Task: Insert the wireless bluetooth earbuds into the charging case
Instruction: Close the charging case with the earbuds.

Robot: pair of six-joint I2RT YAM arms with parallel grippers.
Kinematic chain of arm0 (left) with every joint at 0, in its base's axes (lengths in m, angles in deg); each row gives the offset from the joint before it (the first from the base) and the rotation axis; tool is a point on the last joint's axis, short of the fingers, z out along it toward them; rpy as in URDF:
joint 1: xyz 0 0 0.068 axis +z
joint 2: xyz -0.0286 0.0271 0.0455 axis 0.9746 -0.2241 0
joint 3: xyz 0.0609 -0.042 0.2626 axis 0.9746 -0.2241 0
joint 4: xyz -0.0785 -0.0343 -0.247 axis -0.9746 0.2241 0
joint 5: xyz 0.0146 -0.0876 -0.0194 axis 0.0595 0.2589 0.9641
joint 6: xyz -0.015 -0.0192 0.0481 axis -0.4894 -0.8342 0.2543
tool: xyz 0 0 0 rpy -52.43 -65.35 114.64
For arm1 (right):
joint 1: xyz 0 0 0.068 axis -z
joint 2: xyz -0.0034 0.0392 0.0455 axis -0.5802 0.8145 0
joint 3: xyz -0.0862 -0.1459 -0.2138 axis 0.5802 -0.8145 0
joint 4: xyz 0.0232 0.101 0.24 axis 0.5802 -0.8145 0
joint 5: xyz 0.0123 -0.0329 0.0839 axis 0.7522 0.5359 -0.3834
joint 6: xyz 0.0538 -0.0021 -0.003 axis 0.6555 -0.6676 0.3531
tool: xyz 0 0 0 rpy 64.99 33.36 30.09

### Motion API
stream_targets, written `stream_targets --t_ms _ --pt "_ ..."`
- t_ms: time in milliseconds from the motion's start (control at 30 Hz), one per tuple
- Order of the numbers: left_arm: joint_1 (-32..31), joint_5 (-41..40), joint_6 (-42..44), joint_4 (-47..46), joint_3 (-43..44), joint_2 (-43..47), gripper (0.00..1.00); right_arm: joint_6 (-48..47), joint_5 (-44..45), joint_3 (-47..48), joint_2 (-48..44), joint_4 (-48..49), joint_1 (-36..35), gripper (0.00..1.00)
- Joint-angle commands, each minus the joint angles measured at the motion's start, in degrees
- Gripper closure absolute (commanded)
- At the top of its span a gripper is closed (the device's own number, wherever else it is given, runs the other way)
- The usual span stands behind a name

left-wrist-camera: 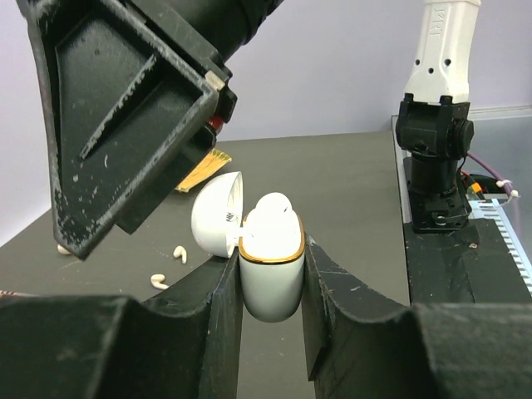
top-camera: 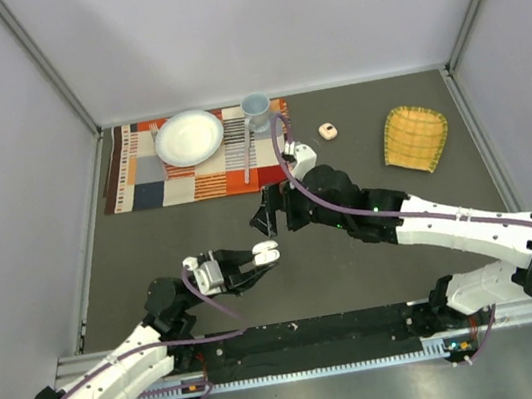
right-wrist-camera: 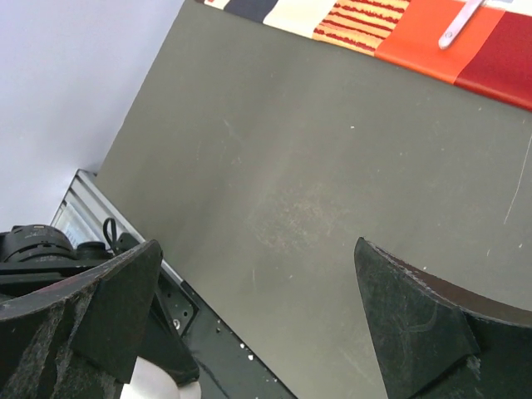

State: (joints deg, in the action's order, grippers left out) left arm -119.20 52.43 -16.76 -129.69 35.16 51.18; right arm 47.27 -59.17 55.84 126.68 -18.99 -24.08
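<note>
My left gripper (top-camera: 261,255) (left-wrist-camera: 272,253) is shut on a white charging case (left-wrist-camera: 271,278) with a gold rim, held upright above the table. Its lid (left-wrist-camera: 213,218) hangs open to the left, and one white earbud (left-wrist-camera: 271,209) sits in the top of the case. Two loose earbuds (left-wrist-camera: 179,252) (left-wrist-camera: 158,281) lie on the dark table beyond it. My right gripper (top-camera: 270,214) (right-wrist-camera: 258,307) hovers open just above and beyond the case, with nothing between its fingers (left-wrist-camera: 125,133). In the right wrist view the case (right-wrist-camera: 154,384) shows only as a white patch at the bottom left.
A second small case (top-camera: 328,130) lies at the back of the table. A yellow cloth (top-camera: 415,136) is at the back right. A striped placemat (top-camera: 141,179) at the back left carries a white plate (top-camera: 188,137), a cup (top-camera: 255,110) and a spoon (top-camera: 247,157).
</note>
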Motion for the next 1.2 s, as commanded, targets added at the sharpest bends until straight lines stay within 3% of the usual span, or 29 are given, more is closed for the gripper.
stream_targets --t_ms 0,867,1167 --pt "-0.04 -0.49 0.38 -3.46 2.01 0.63 1.0 2.33 -1.06 2.02 1.49 0.4 0.22 0.01" --pt "-0.04 -8.59 -1.2 -4.52 -0.01 0.89 1.0 1.8 -6.87 -2.81 -1.84 3.39 0.22 0.01" --pt "-0.04 -13.94 -1.82 -0.22 -0.01 3.35 1.0 3.82 5.6 -7.37 -7.38 2.77 0.22 0.01"
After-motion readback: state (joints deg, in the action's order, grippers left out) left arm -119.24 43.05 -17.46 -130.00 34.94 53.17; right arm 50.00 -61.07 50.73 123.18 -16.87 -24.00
